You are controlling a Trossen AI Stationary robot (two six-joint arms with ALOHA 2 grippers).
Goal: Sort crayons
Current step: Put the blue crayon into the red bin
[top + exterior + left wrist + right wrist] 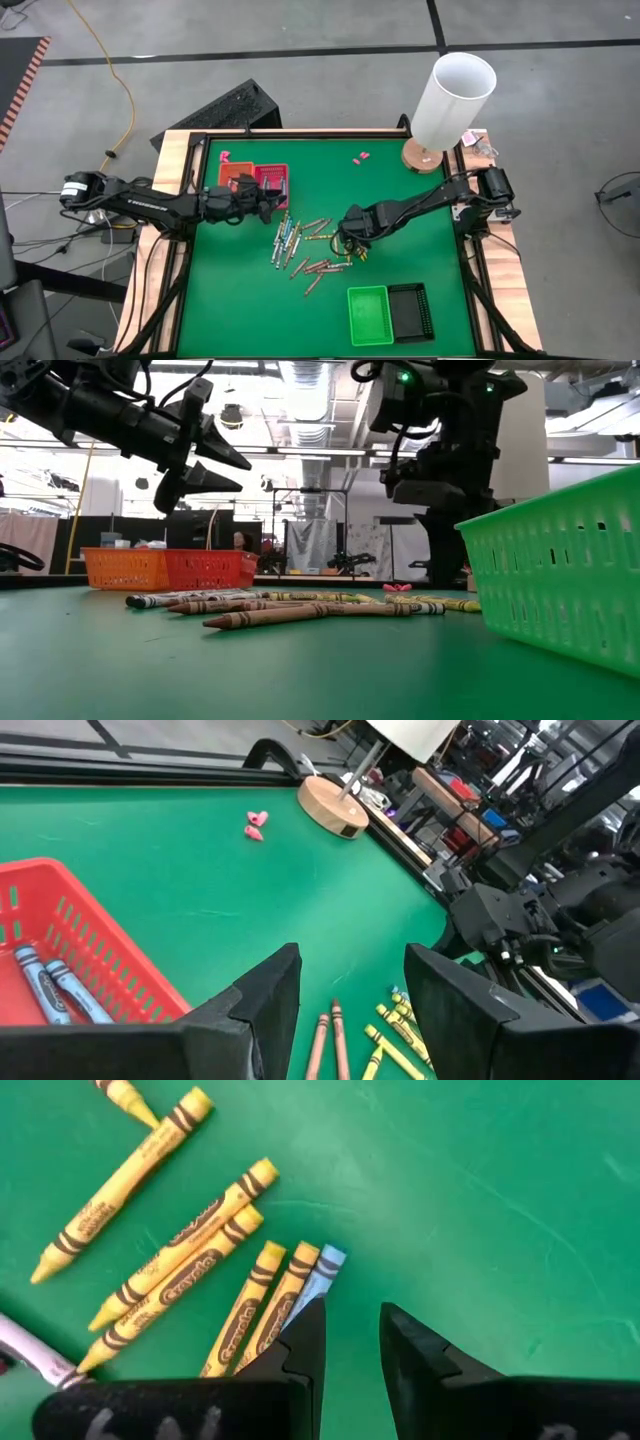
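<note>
Green felt covers the tabletop (388, 188). Red tray (272, 180) at far left holds two blue crayons (55, 992), seen best in the left wrist view; an orange tray (122, 568) touches it on the low view. Green tray (369, 314) and black tray (411, 310) sit side by side at the near edge; nothing shows inside them from above.

Loose crayons (300, 245) lie scattered mid-table between the arms. Left gripper (268, 205) hovers off the surface beside the red tray, fingers (270, 1010) spread, nothing between them. Right gripper (350, 240) sits low at the pile's right edge, fingers (305, 1345) slightly parted, empty, just beside yellow crayons (170, 1265) and one pale blue.

Right wrist view alone gives wrappers legible: "Crayola". Pink scraps (361, 157) lie near a wooden-based lamp (450, 100).
</note>
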